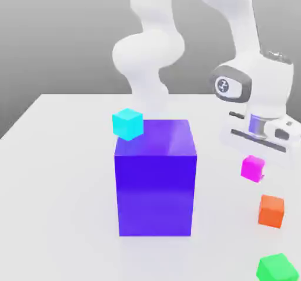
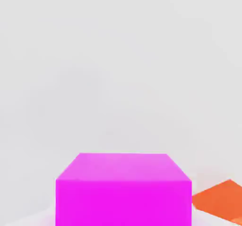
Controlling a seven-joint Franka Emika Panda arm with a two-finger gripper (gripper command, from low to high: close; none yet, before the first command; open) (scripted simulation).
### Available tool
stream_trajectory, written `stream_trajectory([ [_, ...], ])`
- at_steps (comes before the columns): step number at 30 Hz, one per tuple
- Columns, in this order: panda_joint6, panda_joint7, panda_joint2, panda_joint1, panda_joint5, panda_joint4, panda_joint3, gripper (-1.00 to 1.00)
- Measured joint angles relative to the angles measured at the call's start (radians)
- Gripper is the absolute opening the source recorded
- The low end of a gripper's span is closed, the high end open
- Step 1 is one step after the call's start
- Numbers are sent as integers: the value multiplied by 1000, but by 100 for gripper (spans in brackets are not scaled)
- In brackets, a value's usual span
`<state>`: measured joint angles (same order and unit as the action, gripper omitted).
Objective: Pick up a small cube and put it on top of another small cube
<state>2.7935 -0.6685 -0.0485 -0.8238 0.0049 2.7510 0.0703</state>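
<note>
The small cube (image 1: 253, 168), glossy magenta-pink, sits at the exterior view's right, directly under the white hand of my gripper (image 1: 256, 154). The hand points straight down and hovers just above this cube. In the hand view the same magenta cube (image 2: 124, 189) looms close and centred. An orange small cube (image 1: 271, 210) rests on the table just in front of the magenta one, and its corner (image 2: 220, 199) shows beside the magenta cube in the hand view. A cyan small cube (image 1: 128, 123) appears at the upper left corner of the big block.
A tall purple-blue block (image 1: 154, 177) stands in the middle of the white table (image 1: 53, 174), left of my hand. A green cube (image 1: 276, 268) lies at the front right edge. The arm's white links rise behind the block.
</note>
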Motion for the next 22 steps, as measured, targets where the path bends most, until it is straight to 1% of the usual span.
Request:
stream_trajectory([
  [6,-118,157,-102,53,35,-216,62,-100],
  [14,-273,348,-239,125,104,-505,153,-100],
  [16,-245,352,-297,140,130,-535,150,-100],
  [18,-189,339,-366,155,157,-546,134,-100],
  [19,-169,334,-388,160,166,-548,127,100],
  [22,-169,334,-388,160,166,-548,127,100],
])
